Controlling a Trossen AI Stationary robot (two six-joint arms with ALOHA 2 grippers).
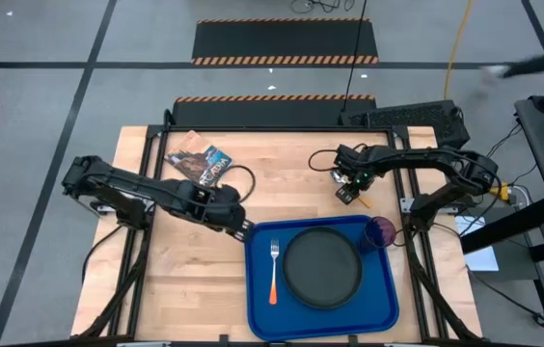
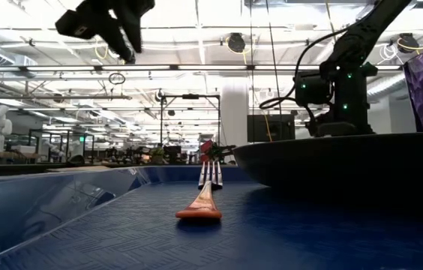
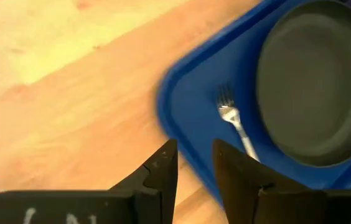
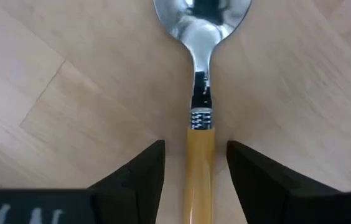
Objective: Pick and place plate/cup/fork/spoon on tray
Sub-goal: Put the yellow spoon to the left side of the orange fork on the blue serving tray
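The blue tray [image 1: 262,318] lies at the table's near middle. On it are the black plate [image 1: 322,267], the orange-handled fork [image 1: 274,270] to the plate's left, and the purple cup [image 1: 380,232] at the far right corner. The spoon [image 4: 200,93] lies flat on the wood beyond the tray's far edge. My right gripper [image 4: 194,146] is open just above it, one finger on each side of the orange-yellow handle, not touching it. My left gripper [image 3: 194,162] is slightly open and empty above the tray's far left corner.
A colourful printed packet [image 1: 198,164] lies on the table's far left part, behind my left arm. Bare wood lies left of the tray and between the tray and the far edge. The tray's right half is filled by the plate and cup.
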